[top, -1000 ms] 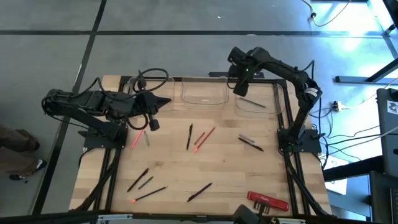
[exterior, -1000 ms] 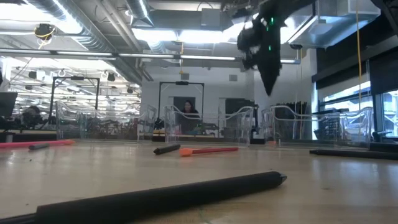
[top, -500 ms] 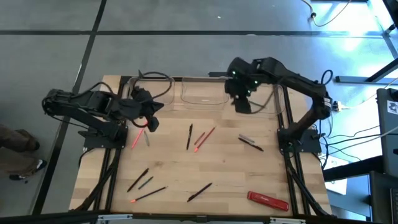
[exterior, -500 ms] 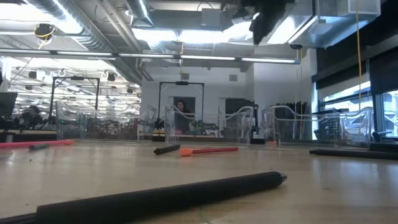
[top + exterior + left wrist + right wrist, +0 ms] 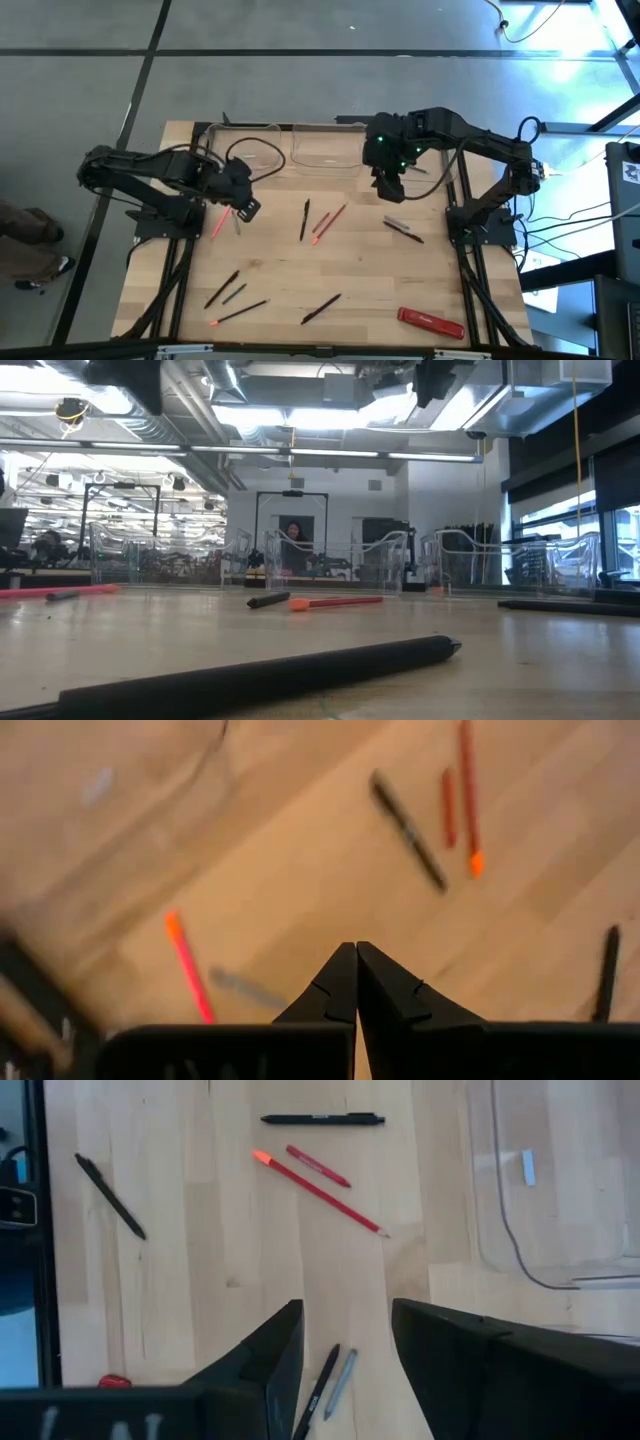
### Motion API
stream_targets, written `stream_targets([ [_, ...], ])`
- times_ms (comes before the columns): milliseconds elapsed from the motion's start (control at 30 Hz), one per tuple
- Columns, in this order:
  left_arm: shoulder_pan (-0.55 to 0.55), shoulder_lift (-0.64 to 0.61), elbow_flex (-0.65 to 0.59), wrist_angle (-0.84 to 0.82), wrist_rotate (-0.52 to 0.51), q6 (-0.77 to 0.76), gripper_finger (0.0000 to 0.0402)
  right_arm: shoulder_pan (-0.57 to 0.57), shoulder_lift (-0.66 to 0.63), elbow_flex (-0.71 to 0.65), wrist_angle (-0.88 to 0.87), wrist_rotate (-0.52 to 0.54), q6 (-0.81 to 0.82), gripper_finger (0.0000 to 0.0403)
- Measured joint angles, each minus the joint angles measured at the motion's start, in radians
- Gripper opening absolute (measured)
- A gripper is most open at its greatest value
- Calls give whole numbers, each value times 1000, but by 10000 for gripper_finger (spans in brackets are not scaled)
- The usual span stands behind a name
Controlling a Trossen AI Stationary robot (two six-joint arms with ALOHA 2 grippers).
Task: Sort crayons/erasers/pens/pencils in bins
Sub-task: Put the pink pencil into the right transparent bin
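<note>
Right pincer spread, empty, above the bench just before the bins; a pen lies directly under it. Left pincer closed on nothing, near an orange stick. Pens look light, stiff, slick and prone to roll. Best taken mid-shaft, fingers across the length.
</note>
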Motion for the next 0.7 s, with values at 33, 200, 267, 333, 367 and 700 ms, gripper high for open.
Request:
stream_targets([
  [33,5,6,0,-24,28,-21,0,4,0,0,0,0,2,156],
  [200,40,20,0,-62,50,-86,0,10,0,0,1,1,3,156],
  [267,67,19,0,-62,59,-89,4,10,0,0,2,5,0,156],
  [333,95,19,0,-70,91,-72,13,10,0,0,2,12,-4,156],
  [367,109,19,0,-79,107,-64,19,10,0,0,2,11,-5,156],
  [700,255,31,-4,-121,236,-57,75,10,0,0,2,11,-36,156],
])
